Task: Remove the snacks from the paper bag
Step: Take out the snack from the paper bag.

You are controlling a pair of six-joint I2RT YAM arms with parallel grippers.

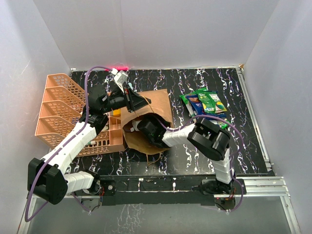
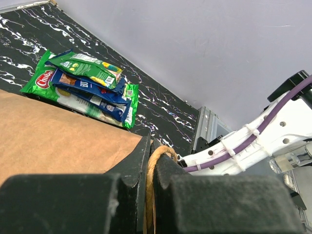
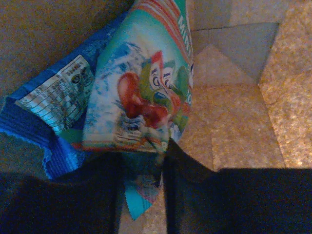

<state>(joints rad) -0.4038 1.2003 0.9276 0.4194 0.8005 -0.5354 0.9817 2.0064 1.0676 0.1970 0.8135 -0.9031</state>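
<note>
Arm bases nearest; beyond, paper bag lies mid-table, snacks piled toward the table's far right corner. Left gripper clamps the bag's handle. Right gripper narrowly pinches, I think, a teal packet inside by its crimped seam: light, slippery foil.

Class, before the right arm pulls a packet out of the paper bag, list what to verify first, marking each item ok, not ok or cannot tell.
1. Left fingers clamp the bag handle: ok.
2. Teal packet sits between the right fingers: ok.
3. Right grip firm: cannot tell.
4. Paper bag mouth clear for withdrawal: cannot tell.
5. Bare table beside the snack pile: ok.
</note>
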